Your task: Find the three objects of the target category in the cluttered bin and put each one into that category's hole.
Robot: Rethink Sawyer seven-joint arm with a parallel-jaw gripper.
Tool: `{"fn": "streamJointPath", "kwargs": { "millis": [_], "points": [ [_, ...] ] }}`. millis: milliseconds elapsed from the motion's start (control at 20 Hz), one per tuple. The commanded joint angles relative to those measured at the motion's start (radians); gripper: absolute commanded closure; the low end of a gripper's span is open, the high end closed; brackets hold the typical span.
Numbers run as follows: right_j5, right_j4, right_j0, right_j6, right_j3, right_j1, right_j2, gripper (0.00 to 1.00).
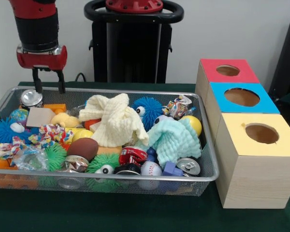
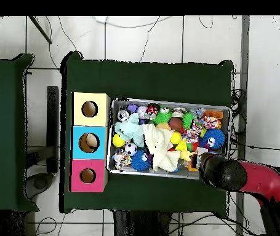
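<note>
My gripper (image 1: 50,90) hangs open and empty over the far left corner of the wire bin (image 1: 135,178), just above an upright silver can (image 1: 31,98). The bin is full of clutter: a cream cloth (image 1: 113,121) in the middle, a mint cloth (image 1: 174,140), a blue spiky ball with eyes (image 1: 147,110), a crushed red can (image 1: 133,154), another can (image 1: 188,166), a baseball (image 1: 151,169) and a brown football (image 1: 83,147). In the overhead view the arm's wrist (image 2: 219,172) covers the gripper at the bin's (image 2: 167,102) corner.
Three wooden boxes with round holes stand in a row beside the bin: red top (image 1: 210,67), blue top (image 1: 217,104), yellow top (image 1: 285,145). From above they show as yellow (image 2: 80,98), blue (image 2: 79,132) and red (image 2: 77,166). Green cloth covers the table.
</note>
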Motion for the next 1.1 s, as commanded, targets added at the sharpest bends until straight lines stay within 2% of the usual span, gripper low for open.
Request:
{"fn": "streamJointPath", "kwargs": {
  "millis": [50,200,1100],
  "points": [
    [0.007,-0.04,-0.096,-0.295,0.019,0.027,0.2,0.0],
    [0.005,-0.031,-0.072,-0.192,0.02,0.014,0.172,0.0],
    [-0.038,-0.084,-0.079,-0.13,0.022,0.056,0.172,0.0]
  ]
}}
